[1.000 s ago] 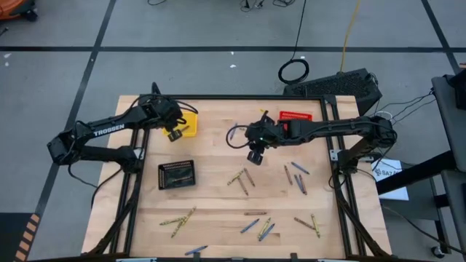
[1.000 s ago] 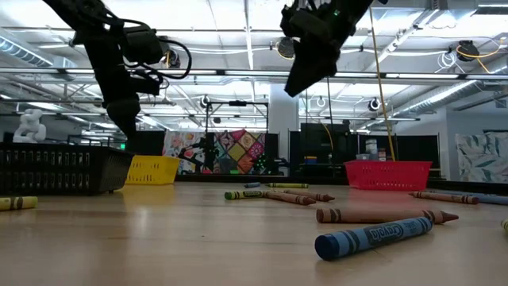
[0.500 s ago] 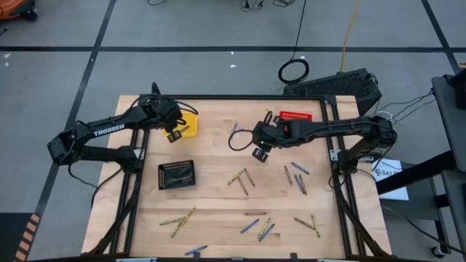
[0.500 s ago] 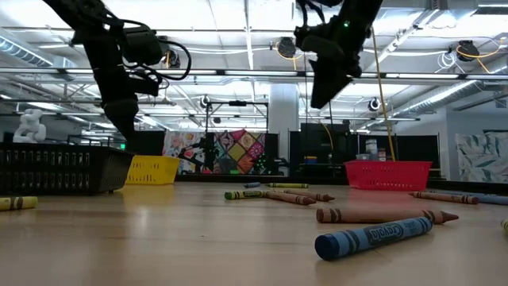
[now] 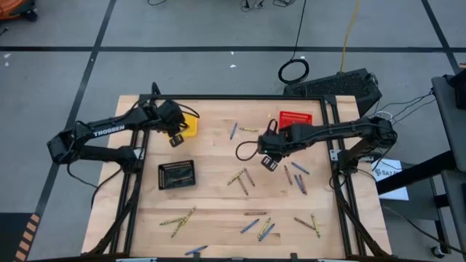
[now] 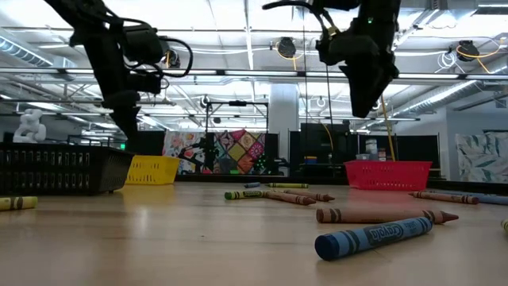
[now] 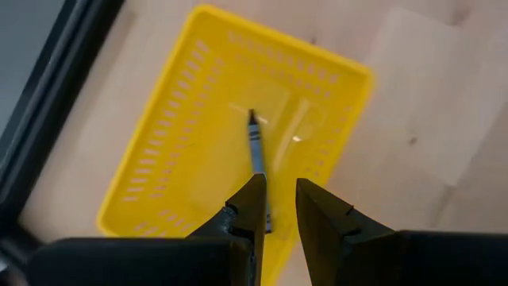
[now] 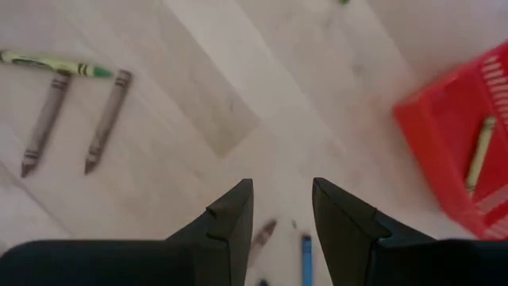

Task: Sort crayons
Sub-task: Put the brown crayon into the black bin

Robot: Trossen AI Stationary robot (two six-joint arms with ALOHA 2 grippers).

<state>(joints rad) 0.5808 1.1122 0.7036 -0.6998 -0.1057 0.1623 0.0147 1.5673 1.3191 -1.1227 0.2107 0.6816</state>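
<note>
1. The left gripper [image 7: 274, 208] hangs over the yellow basket [image 5: 188, 126] at about ten o'clock on the surface [image 5: 218, 196]. Its jaws stand a narrow gap apart with nothing between them, and one blue crayon [image 7: 255, 151] lies on the basket floor right below.
2. The right gripper [image 8: 278, 210] has its jaws apart and empty. It sits low over the surface just past centre toward three o'clock, beside the red basket [image 5: 295, 118].
3. What changed: over the last second the right arm swung from near the surface's centre toward three o'clock and came down closer to the brown crayons [image 5: 288, 175] lying there. The left arm has moved only slightly. I read this as the right arm heading for its next pick, while the left has a crayon already in its basket.
4. Baskets: three, namely yellow at ten o'clock, red at two o'clock, and a black basket [image 5: 176, 175] toward eight o'clock.
5. Crayons: one in the yellow basket and one yellow-green crayon [image 8: 479, 152] in the red basket. About twenty loose crayons [image 5: 244, 178] are scattered from the centre round to six o'clock, in small clusters. The smallest ones are too fine to count exactly, so most of the sorting is still to do.
</note>
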